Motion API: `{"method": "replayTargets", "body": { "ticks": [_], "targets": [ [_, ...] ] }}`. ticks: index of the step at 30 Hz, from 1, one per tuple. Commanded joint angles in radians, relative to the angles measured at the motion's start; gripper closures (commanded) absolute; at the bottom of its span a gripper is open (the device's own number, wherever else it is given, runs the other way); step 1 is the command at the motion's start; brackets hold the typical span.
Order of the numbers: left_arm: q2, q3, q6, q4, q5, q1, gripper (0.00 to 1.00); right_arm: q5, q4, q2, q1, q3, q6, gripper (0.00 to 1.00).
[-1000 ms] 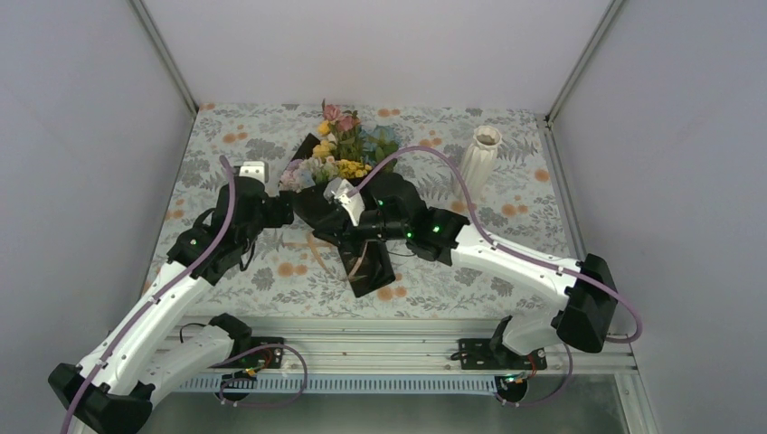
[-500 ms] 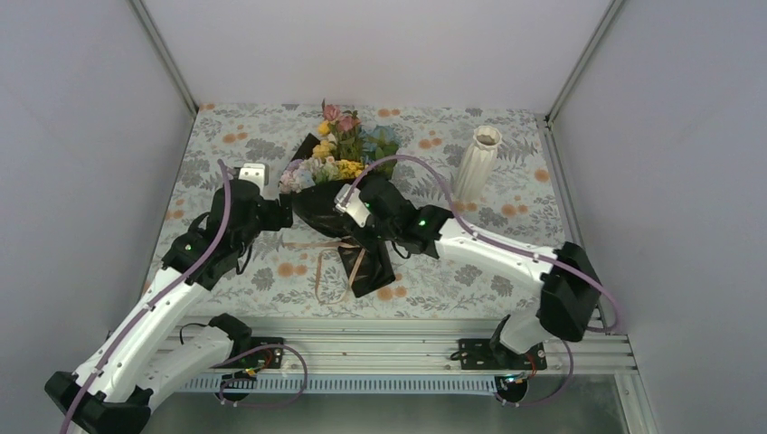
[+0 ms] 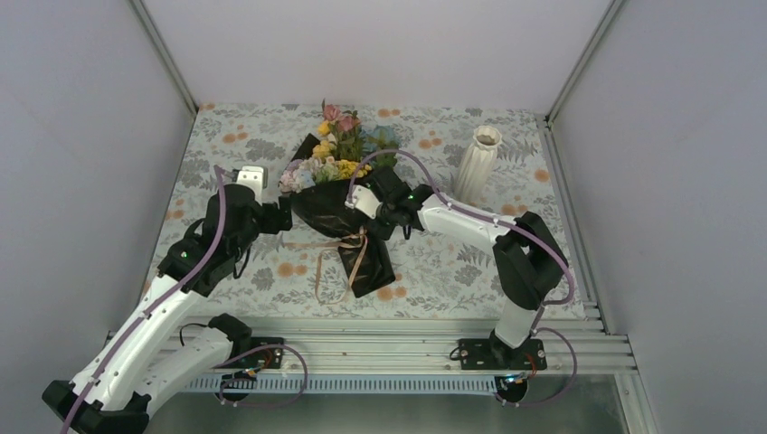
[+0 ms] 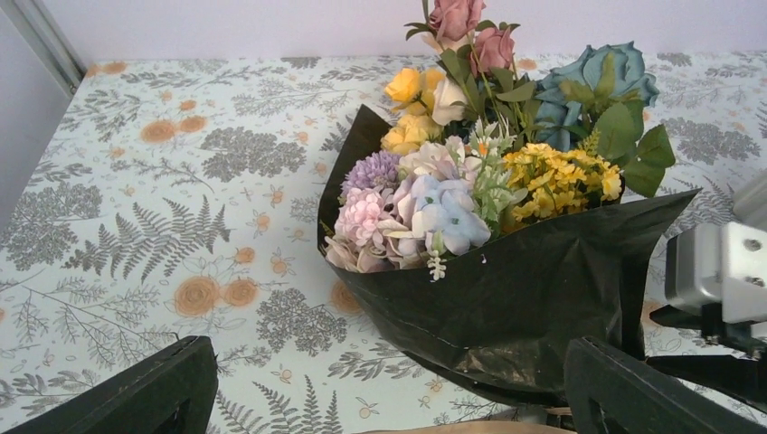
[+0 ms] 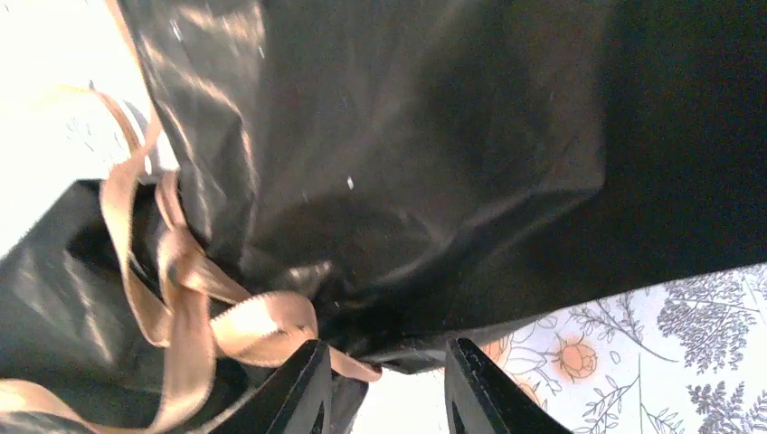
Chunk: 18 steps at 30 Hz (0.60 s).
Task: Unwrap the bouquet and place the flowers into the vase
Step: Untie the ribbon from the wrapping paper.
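Grey walls close in a table spread with a floral-print tablecloth [image 3: 226,136]. You have the bouquet [image 3: 339,194] lying near the middle of it, blooms toward the far wall and the wrapped tail pointing at the near edge. The flowers [image 4: 470,172] crowd out of the top: pink roses, yellow and cream buds, a dusty blue rose, lilac and pale blue clusters, green leaves. A glossy, creased black sheet [image 4: 525,298] cups them, and a tan ribbon [image 5: 181,289] trails loose at the waist. The vase [image 3: 477,163], white and ribbed, stands upright to the right, apart from the bouquet. Your left gripper [image 4: 398,398] faces the wrap with its jaws spread wide, holding nothing. Your right gripper [image 5: 384,398] sits at the waist, jaws narrowly parted, the sheet's fold and a ribbon end at their tips.
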Motion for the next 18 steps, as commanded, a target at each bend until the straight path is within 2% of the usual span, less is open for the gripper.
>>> {"method": "replayTargets", "body": {
  "ticks": [1, 6, 18],
  "targets": [
    [-0.022, -0.009, 0.02, 0.015, -0.005, -0.003, 0.04, -0.06, -0.026, -0.003, -0.03, -0.019, -0.13, 0.66],
    [-0.041, -0.014, 0.03, 0.027, 0.006, -0.002, 0.03, -0.129, 0.053, -0.079, -0.037, -0.13, -0.294, 0.69],
    [-0.051, -0.017, 0.038, 0.031, 0.02, -0.001, 0.03, -0.131, 0.143, -0.031, -0.034, -0.121, -0.346, 0.72]
  ]
}}
